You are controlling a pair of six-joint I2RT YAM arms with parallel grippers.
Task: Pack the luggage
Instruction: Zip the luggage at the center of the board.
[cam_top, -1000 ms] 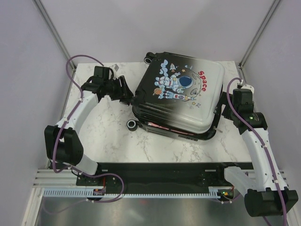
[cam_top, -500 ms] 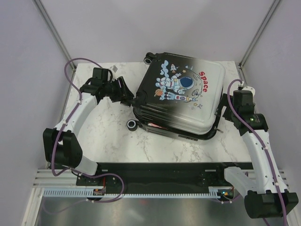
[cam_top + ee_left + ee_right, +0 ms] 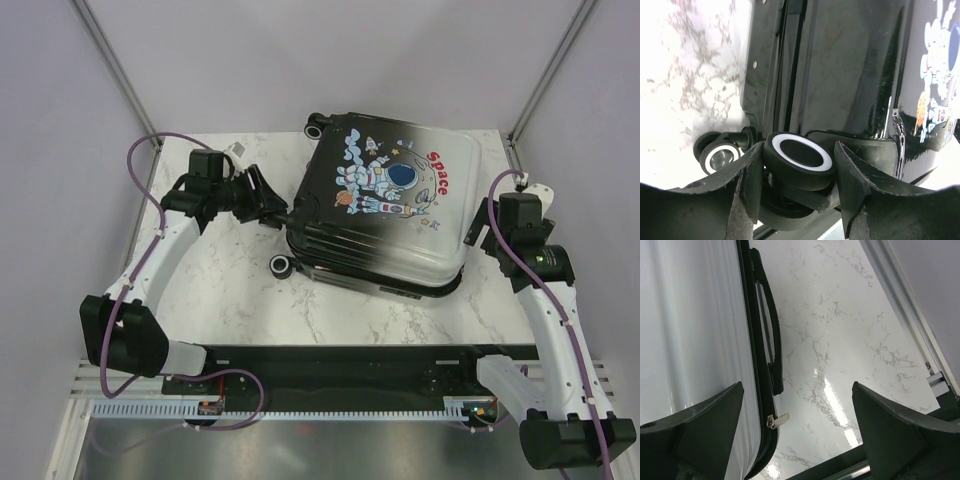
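White marble veined with grey forms the counter [image 3: 230,290], and we start at its left edge. There the left arm [image 3: 160,255], trailing a purple cable [image 3: 135,170], bends in toward the luggage [image 3: 385,215]. The left jaws are set partway apart and clamped around a wheel [image 3: 799,156], black with a white ring, at the case's left end. In the left wrist view both pads [image 3: 747,185] sit against its sides. A second wheel [image 3: 720,156] shows next to it, on the marble side.

From above, the luggage lies flat on the far half of the counter, between the two arms, with its astronaut print facing up. Its long axis runs left to right, slanting slightly toward the near right. The black wheeled end points left, with a far wheel [image 3: 318,125] and a near wheel [image 3: 282,265] at its corners. The white end, beside the red "Space" lettering [image 3: 445,168], points right. The two shells lie together, but we cannot tell whether the zip is drawn.

At that white end the right jaws stand wide apart and hold nothing, just beside the case. Through the right wrist view we see the carry handle [image 3: 767,325] and a metal zip pull [image 3: 778,420] along the shell's edge, with bare marble beyond them. A metal frame rail [image 3: 905,305] borders the counter on the right, and a black base plate [image 3: 330,362] runs along the near edge.
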